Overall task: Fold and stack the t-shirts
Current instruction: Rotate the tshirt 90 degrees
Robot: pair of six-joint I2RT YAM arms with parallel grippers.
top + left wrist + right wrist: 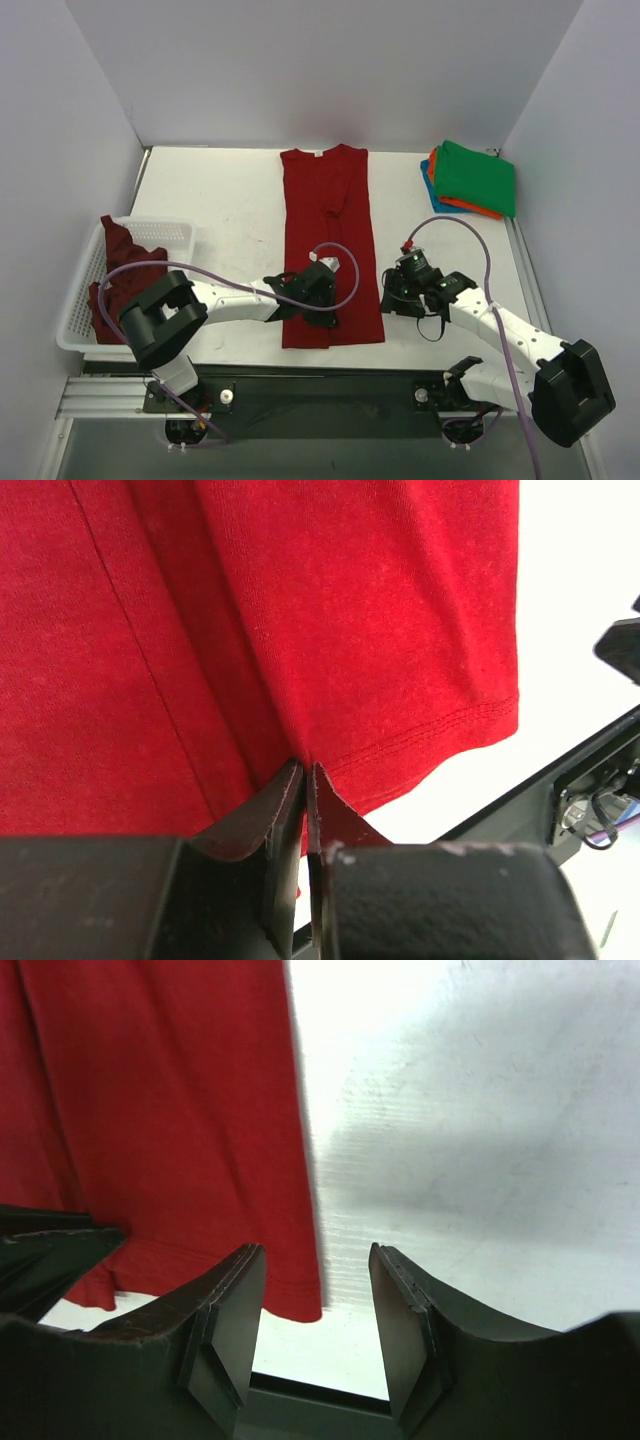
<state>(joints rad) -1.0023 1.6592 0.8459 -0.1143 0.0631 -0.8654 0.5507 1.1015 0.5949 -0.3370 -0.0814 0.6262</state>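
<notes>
A bright red t-shirt (pixel 325 210), folded into a long strip, lies down the middle of the white table. My left gripper (pixel 318 290) sits on its lower part. In the left wrist view its jaws (pixel 303 765) are pressed together on the red t-shirt's (pixel 350 610) stitched bottom hem. My right gripper (pixel 396 296) hovers just right of the shirt's lower right corner. It stands open (pixel 316 1252), with that corner of the red cloth (pixel 180 1110) beside its left finger. A darker maroon t-shirt (pixel 120 262) lies crumpled in the basket.
A white mesh basket (pixel 168 230) sits at the left table edge. Folded green (pixel 476 176), orange (pixel 456 203) and blue (pixel 427 181) shirts are stacked at the back right. A black rail runs along the near table edge, just below the shirt's hem.
</notes>
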